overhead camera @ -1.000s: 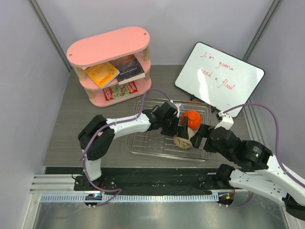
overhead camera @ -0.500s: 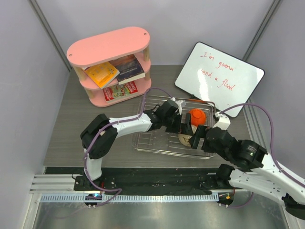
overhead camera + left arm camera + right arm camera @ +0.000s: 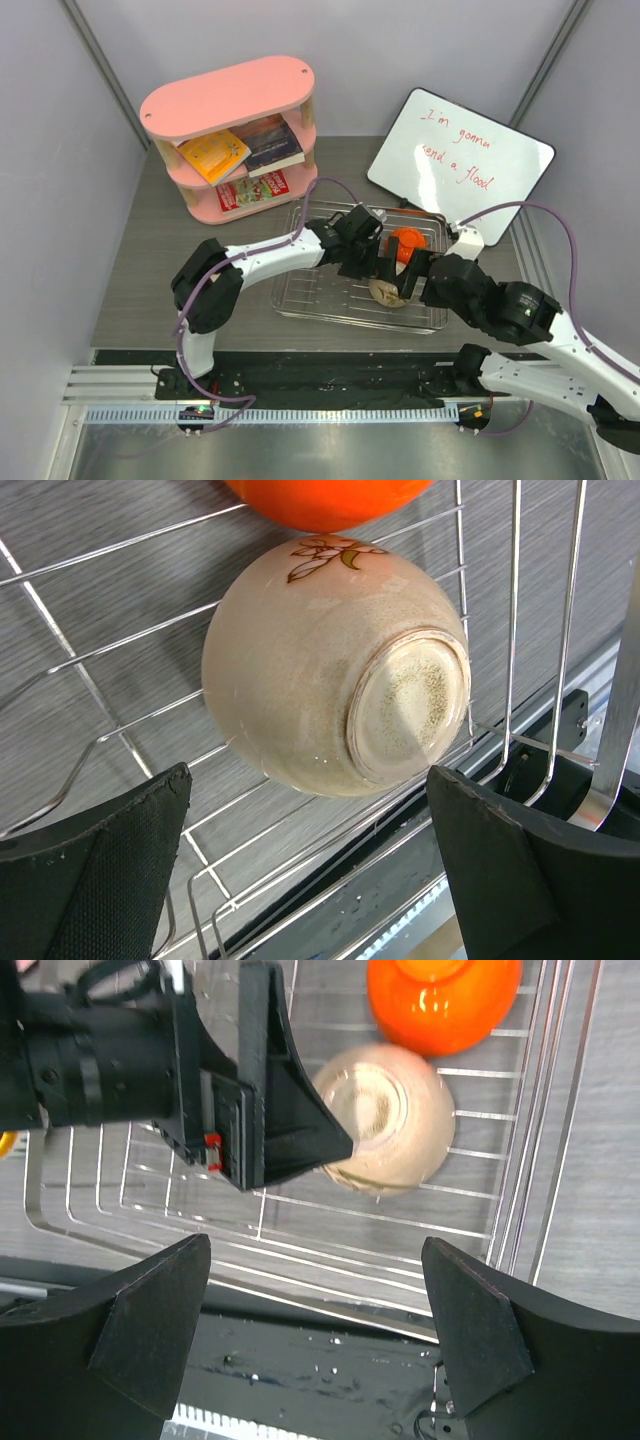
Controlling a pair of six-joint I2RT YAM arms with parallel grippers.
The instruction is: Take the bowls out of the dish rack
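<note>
The silver wire dish rack (image 3: 300,300) lies mid-table. In it an orange-red bowl (image 3: 407,243) and a cream bowl (image 3: 385,293) rest upside down, touching each other. My left gripper (image 3: 383,266) is open over the rack; in the left wrist view (image 3: 308,777) the cream bowl (image 3: 330,670) with a flower print sits just ahead of its fingertips, with the orange-red bowl (image 3: 320,495) beyond. My right gripper (image 3: 412,272) is open and empty; in the right wrist view (image 3: 315,1245) it hovers above the rack's near rim (image 3: 300,1285), short of the cream bowl (image 3: 385,1120) and the orange-red bowl (image 3: 445,1000). No other bowls show.
A pink oval shelf (image 3: 230,100) holding books stands at the back left. A whiteboard (image 3: 460,165) with red writing leans at the back right. The two grippers are close together over the rack's right half. The black base strip (image 3: 320,375) runs along the near edge.
The right arm has barely moved. The left gripper has stayed over the cream bowl. The rack and bowls have shifted slightly away from me.
</note>
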